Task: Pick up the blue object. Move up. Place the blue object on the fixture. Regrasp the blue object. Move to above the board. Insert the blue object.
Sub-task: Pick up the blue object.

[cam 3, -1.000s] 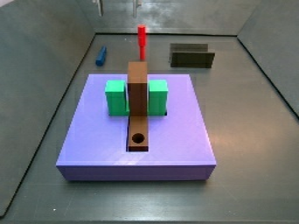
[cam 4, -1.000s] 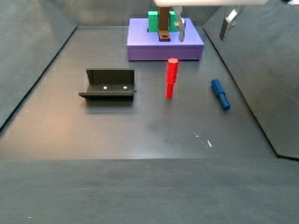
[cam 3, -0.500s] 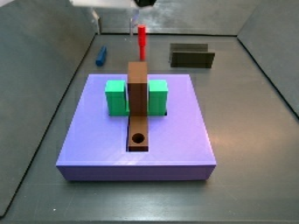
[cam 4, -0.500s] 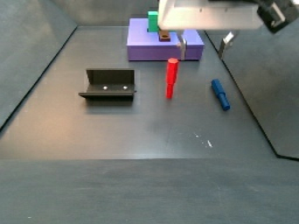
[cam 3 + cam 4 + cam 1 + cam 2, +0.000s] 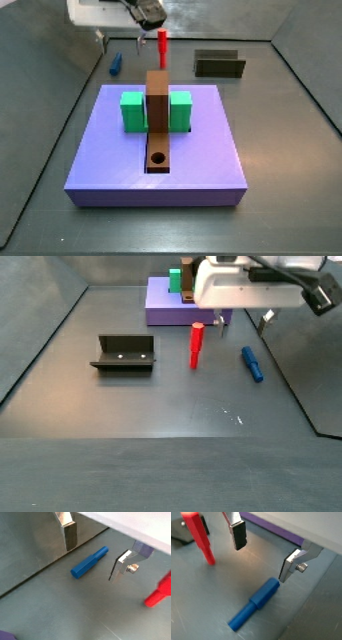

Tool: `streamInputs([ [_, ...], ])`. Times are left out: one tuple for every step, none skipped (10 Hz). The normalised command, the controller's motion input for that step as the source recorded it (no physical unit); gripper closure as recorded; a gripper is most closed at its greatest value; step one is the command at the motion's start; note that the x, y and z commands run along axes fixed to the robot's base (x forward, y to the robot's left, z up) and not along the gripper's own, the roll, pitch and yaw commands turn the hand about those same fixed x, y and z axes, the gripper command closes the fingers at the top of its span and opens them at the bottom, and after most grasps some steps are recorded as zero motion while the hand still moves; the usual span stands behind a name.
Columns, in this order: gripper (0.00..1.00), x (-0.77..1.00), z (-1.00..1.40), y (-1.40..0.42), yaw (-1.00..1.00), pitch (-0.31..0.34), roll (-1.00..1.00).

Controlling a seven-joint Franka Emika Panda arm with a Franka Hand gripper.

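In both wrist views I see the gripper (image 5: 93, 554) (image 5: 264, 554) with fingers (image 5: 69, 534) spread wide and nothing between them, above the blue object (image 5: 90, 561) (image 5: 254, 603), which lies flat on the floor near the wall, so I judge it is lining up for the pick. In a side view the gripper body hangs near the blue object (image 5: 250, 363) and the red peg (image 5: 197, 345); the fixture (image 5: 124, 353) stands well apart w/ its recess free to receive it. In the opposite side view the blue object (image 5: 116, 64) is in plain view, and the board (image 5: 158, 160) waits w/ its hole open.
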Motion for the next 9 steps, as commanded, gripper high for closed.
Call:
streamInputs([
  [0.00, -0.17, -0.33, 0.00, 0.12, -0.080, 0.27],
  [0.00, -0.28, -0.12, 0.00, 0.00, -0.019, 0.11],
  [0.00, -0.39, -0.11, 0.00, -0.14, -0.016, 0.07],
  [0.00, -0.28, -0.11, 0.00, -0.25, -0.053, 0.07],
  [0.00, -0.19, -0.19, 0.00, -0.19, -0.060, 0.13],
  [0.00, -0.06, -0.17, 0.03, -0.09, -0.060, 0.17],
  [0.00, 0.05, -0.11, 0.03, 0.00, -0.029, 0.16],
  [0.00, 0.19, -0.15, 0.05, 0.00, -0.030, 0.13],
  [0.00, 0.13, -0.22, 0.05, 0.00, -0.034, 0.11],
])
